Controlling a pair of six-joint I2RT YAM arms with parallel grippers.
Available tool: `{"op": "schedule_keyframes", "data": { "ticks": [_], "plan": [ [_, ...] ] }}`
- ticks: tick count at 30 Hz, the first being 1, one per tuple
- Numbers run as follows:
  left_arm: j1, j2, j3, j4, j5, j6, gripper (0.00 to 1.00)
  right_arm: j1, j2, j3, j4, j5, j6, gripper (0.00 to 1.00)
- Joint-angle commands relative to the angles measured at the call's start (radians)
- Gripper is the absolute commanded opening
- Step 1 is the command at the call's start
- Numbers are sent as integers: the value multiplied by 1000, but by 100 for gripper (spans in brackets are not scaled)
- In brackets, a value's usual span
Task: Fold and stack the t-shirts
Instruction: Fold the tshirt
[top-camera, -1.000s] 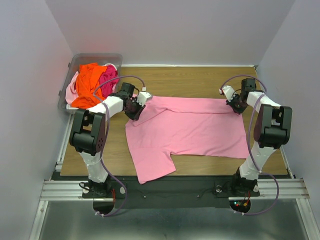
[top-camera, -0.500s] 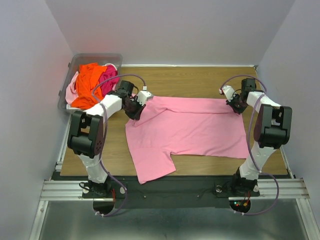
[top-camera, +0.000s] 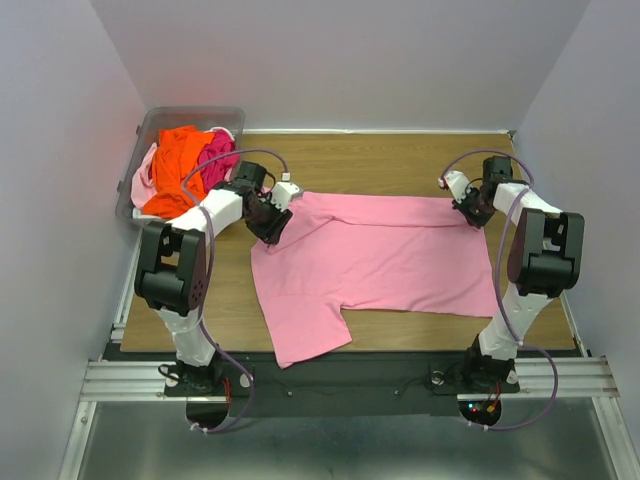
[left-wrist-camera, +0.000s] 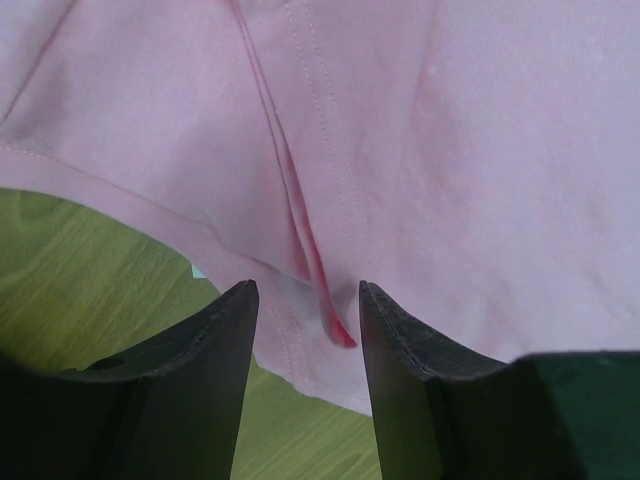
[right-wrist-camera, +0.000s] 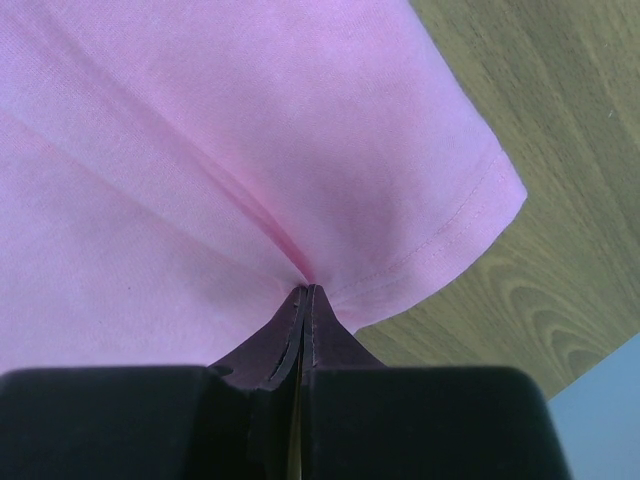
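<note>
A light pink t-shirt (top-camera: 375, 258) lies spread flat on the wooden table (top-camera: 400, 160). My left gripper (top-camera: 271, 222) is at the shirt's far left corner. In the left wrist view it (left-wrist-camera: 305, 300) is open, its jaws either side of a raised crease in the pink cloth (left-wrist-camera: 400, 150) near the hem. My right gripper (top-camera: 470, 212) is at the shirt's far right corner. In the right wrist view it (right-wrist-camera: 307, 290) is shut on a pinch of the pink cloth (right-wrist-camera: 250, 120) beside the hem. Orange (top-camera: 175, 172), hot pink (top-camera: 216, 155) and pale pink (top-camera: 143, 182) shirts are heaped at the far left.
The heaped shirts sit in a clear plastic bin (top-camera: 190, 115) at the table's far left corner. Purple walls close in the back and both sides. Bare wood shows behind the shirt and to its left (top-camera: 225, 290).
My left arm has shifted slightly to the left at the shirt's corner. The shirt and my right arm have not visibly moved.
</note>
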Motion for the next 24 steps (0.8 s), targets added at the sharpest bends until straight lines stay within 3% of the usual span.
{"op": "schedule_keyframes", "data": {
  "ticks": [1, 4, 6, 11, 13, 24],
  "plan": [
    [4, 12, 6, -53, 51, 11, 53, -1, -26, 43, 31, -1, -1, 1],
    [4, 23, -11, -69, 69, 19, 51, -1, -25, 44, 31, -1, -2, 1],
    [4, 21, -25, -71, 71, 22, 43, -1, -22, 46, 31, -1, -2, 1],
    [7, -34, 1, -85, 73, 20, 7, -1, -25, 50, 31, 1, -2, 1],
    [6, -58, 22, -103, 83, 20, 0, -1, -32, 53, 31, -1, -1, 1],
    [4, -154, 115, -235, 122, 36, 0, -15, -58, 84, 18, -2, -16, 1]
  ]
}}
